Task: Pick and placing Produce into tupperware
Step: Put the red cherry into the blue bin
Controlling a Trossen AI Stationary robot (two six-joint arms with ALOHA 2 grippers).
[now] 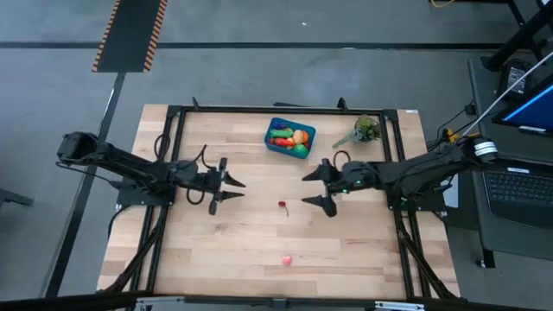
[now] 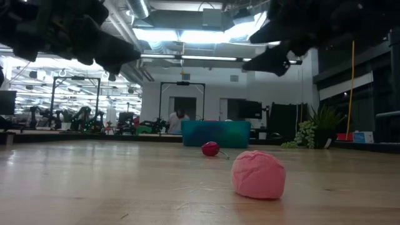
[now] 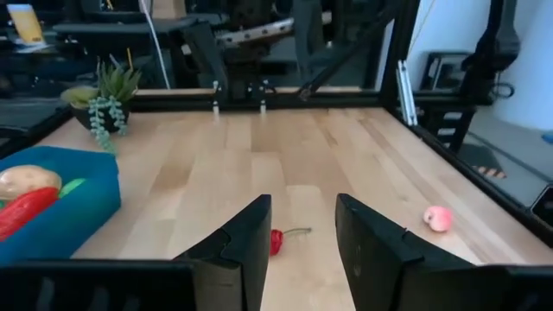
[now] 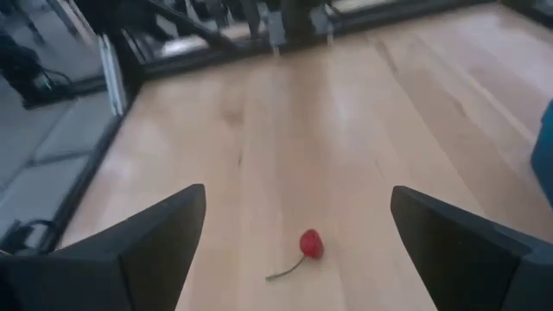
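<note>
High view showed both my arms reaching toward mid-frame over the pale wooden table (image 1: 216, 250). My right gripper (image 1: 316, 188) hung just right of centre with its two fingers spread wide and nothing between them. My left gripper (image 1: 228, 189) hung left of centre, its fingers parted but narrower, also empty. Between the two, at the middle of the frame, lay a small red toy fruit with a thin stem (image 1: 282, 206), loose on the wood. A small pink rounded toy piece (image 1: 287, 259) lay lower down, near the bottom centre. The teal-blue rounded plastic tub (image 1: 278, 147) stood above centre, already holding several pieces, red, orange and green.

I judged the step in hand to be the approach to the red fruit, which sat centred ahead of my right fingers in the right wrist view. The next move called for lowering those fingers around it, closing gently on so small a piece, then carrying it to the tub.
</note>
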